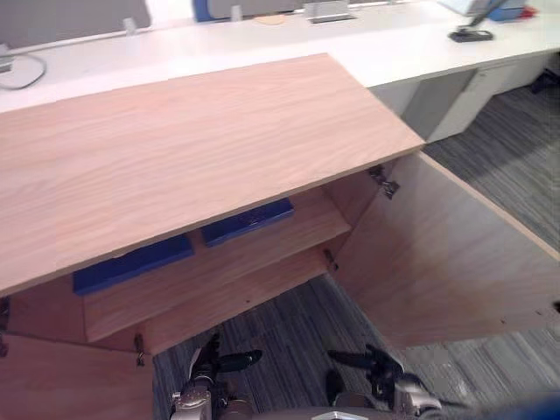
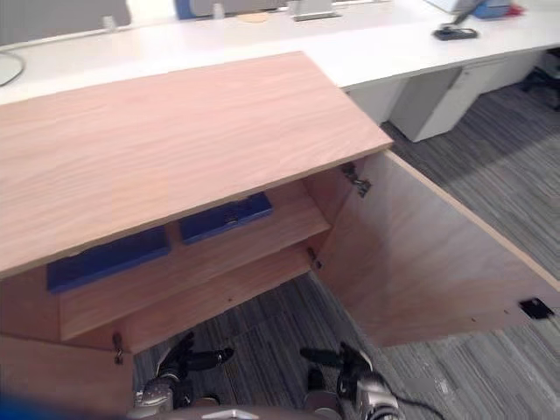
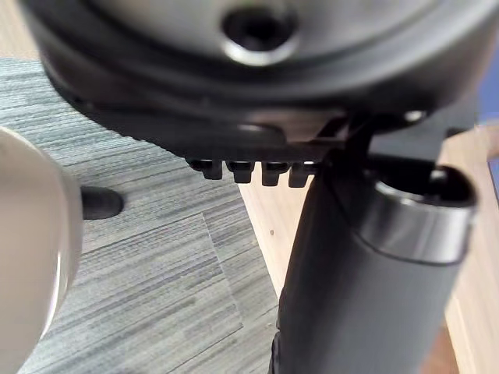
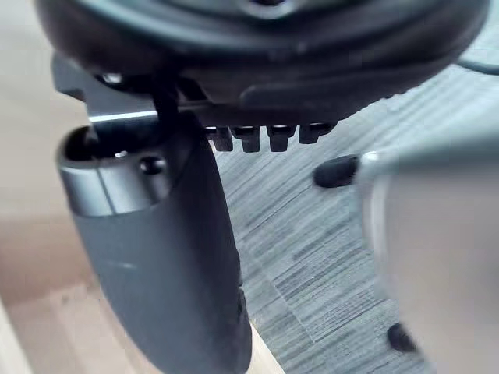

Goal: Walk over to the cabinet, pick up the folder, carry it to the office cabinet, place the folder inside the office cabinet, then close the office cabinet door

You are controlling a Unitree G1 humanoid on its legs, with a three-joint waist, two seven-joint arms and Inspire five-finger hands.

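Note:
Two flat blue folders lie on the upper shelf of the low wooden office cabinet (image 1: pixel 192 149): one folder (image 1: pixel 248 221) near the middle, the other folder (image 1: pixel 131 264) further left. The cabinet's right door (image 1: pixel 437 262) stands wide open, and a left door panel (image 1: pixel 61 385) shows at the lower left. My left hand (image 1: pixel 210 363) and right hand (image 1: pixel 378 367) hang low in front of the cabinet, over the carpet. Both are open and hold nothing, thumbs pointing toward each other. The wrist views show the left hand (image 3: pixel 366 296) and the right hand (image 4: pixel 171 257) above grey carpet beside wood panels.
A long white desk (image 1: pixel 420 44) runs behind the cabinet, with a black object (image 1: pixel 471 35) and a cable loop (image 1: pixel 22 70) on it. A white pedestal (image 1: pixel 472 96) stands under the desk at the right. Striped grey carpet (image 1: pixel 289 324) lies between me and the cabinet.

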